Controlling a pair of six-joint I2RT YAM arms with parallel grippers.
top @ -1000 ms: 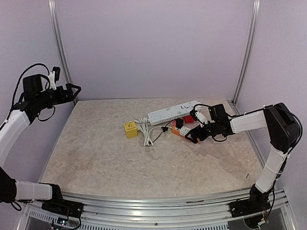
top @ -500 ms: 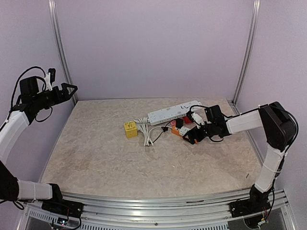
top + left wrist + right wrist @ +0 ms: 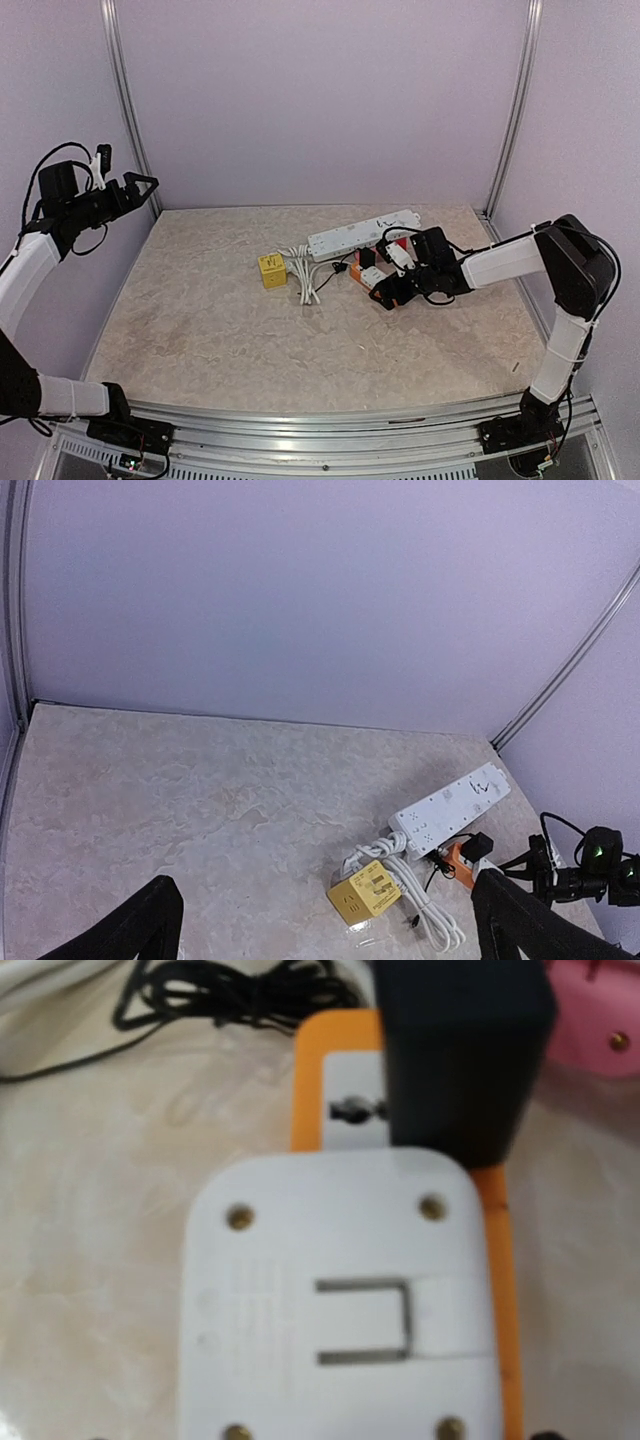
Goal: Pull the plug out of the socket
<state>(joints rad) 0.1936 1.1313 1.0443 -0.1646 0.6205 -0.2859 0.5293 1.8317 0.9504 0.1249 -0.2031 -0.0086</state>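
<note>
The right gripper is low over the tabletop, right of centre, at the orange socket. Its jaws are wide apart, though its wrist camera shows none of them, and from above they are too small to read. That camera is filled by the white plug sitting on the socket, with a screw in each of its four corners and a rectangular tab outline in the middle; faint moulded lettering on its left is unreadable. A black plug sits on the same socket just beyond it, with a pink piece to its right and a thin black cord bunched at the far left.

Left of the socket lie a coiled white cable and a yellow cube adapter whose label print is illegible. A white power strip lies behind them.

The left gripper hangs high at the far left, its jaws wide apart and holding nothing.
</note>
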